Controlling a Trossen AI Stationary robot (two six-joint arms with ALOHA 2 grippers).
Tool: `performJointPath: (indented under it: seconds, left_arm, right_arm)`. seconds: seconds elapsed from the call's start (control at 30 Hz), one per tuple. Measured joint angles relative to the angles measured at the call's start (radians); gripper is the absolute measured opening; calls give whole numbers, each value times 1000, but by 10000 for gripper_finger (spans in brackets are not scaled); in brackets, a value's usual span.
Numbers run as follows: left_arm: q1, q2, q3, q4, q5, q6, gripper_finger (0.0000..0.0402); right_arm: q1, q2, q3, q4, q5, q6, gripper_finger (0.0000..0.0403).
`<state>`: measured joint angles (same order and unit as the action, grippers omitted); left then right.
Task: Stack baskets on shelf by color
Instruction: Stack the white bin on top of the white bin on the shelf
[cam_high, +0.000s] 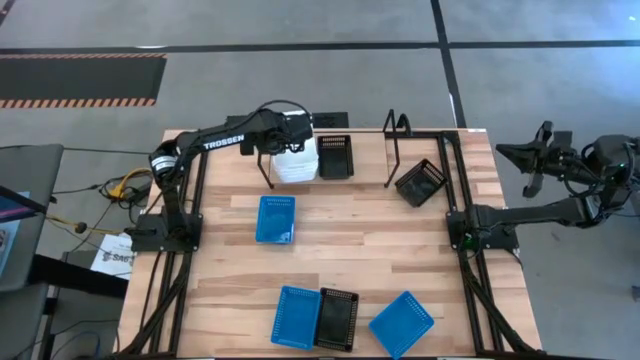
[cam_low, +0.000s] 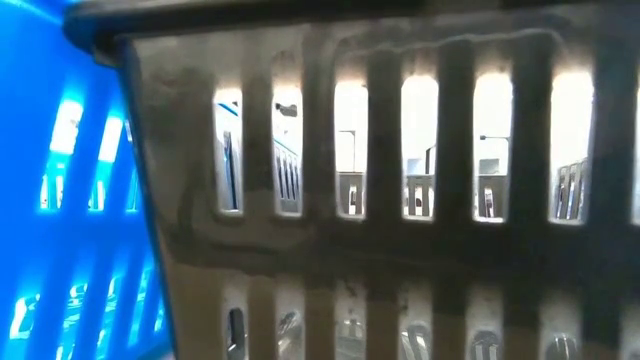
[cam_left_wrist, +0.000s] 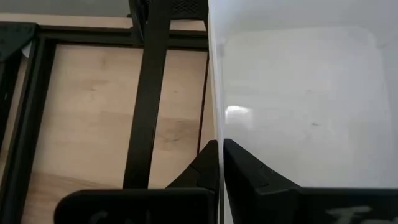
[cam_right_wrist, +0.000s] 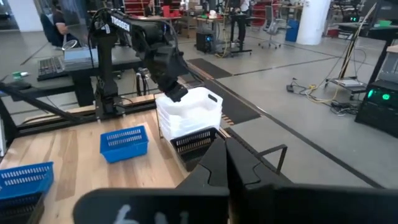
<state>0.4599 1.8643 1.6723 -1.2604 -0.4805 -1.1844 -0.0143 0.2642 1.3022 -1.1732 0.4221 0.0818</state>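
A stack of white baskets (cam_high: 297, 162) stands at the table's far edge, in the left part of the black wire shelf (cam_high: 396, 140). My left gripper (cam_high: 298, 140) is shut on the top white basket (cam_right_wrist: 194, 102). A black basket (cam_high: 335, 157) lies right beside the stack. Another black basket (cam_high: 420, 182) leans tilted by the shelf's right divider. One blue basket (cam_high: 275, 218) lies mid-table. Two blue baskets (cam_high: 296, 317) (cam_high: 402, 323) and a black one (cam_high: 337, 319) lie at the near edge. My right gripper (cam_high: 515, 152) hovers shut beyond the table's right edge. My left gripper pinches the top white basket's side wall (cam_left_wrist: 215, 134), one finger (cam_left_wrist: 205, 163) outside it and the other (cam_left_wrist: 249, 168) inside. The fingers come slanting down from above. The basket sits level over the other white ones; whether it rests on them I cannot tell.
A shelf tube (cam_left_wrist: 149, 93) stands close beside my left gripper. The black frame rails (cam_high: 195, 200) (cam_high: 455, 190) run along both table sides. In the low view a black basket (cam_low: 400, 200) and a blue one (cam_low: 70, 200) fill the picture. Bare wood lies mid-table right (cam_high: 370, 230).
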Motion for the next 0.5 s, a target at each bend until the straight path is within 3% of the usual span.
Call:
performJointPath:
  seconds: [0.27,0.5]
  left_arm:
    - [-12,2,0,3,-39,72,6]
    - [-14,2,24,2,-21,133,54]
  right_arm:
    - [0,0,0,0,0,23,1]
    - [0,0,0,0,0,23,1]
